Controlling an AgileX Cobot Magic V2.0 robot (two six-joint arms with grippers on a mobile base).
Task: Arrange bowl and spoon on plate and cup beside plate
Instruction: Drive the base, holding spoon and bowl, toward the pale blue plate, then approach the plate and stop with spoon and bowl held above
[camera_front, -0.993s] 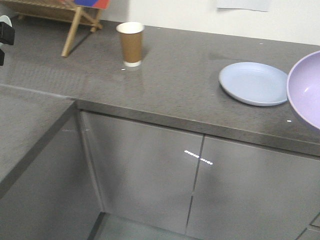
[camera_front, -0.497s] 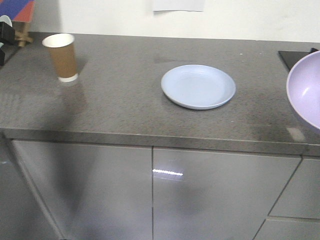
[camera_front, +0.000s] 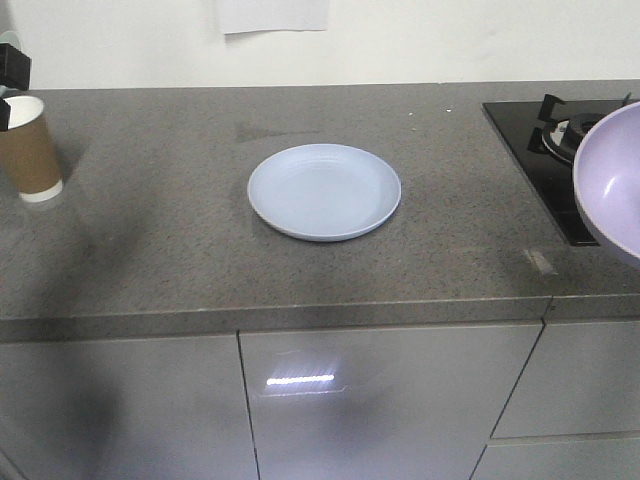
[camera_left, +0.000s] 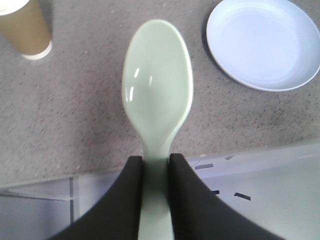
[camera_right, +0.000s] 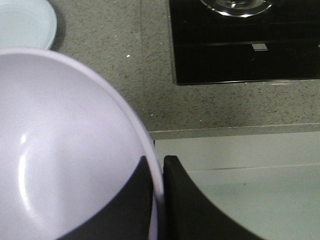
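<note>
Plate (camera_front: 324, 192) sits flat mid-countertop (camera_front: 180, 260), nothing on it. Bowl (camera_right: 65, 150) is not on the plate: it is held in the air at the right edge of the front view, right of the plate and well apart from it, over the near counter edge just beside the black hob (camera_front: 560, 150). Right gripper (camera_right: 158, 162) is clamped on the bowl's rim, one finger inside, one outside. Spoon (camera_left: 157, 90) is also airborne, scoop facing up and pointing far, above the near counter strip between cup and plate. Left gripper (camera_left: 155, 161) pinches the spoon's handle from both sides. Cup (camera_front: 28, 150) stands upright at the far left of the counter, well apart from the plate, touching nothing. Grey cabinet doors (camera_front: 390, 400) are below, a white paper sheet (camera_front: 272, 14) on the wall behind.

Step in hand, as I judge it: carrying the bowl and spoon toward the plate, with no placement done. Next move calls for bringing the bowl left until it is centred over the plate, lowering it level and releasing the rim without tipping it. The spoon goes on the plate after that. The cup then needs moving right to stand just beside the plate. Risk: the rim pinch could let the bowl tilt on set-down.
</note>
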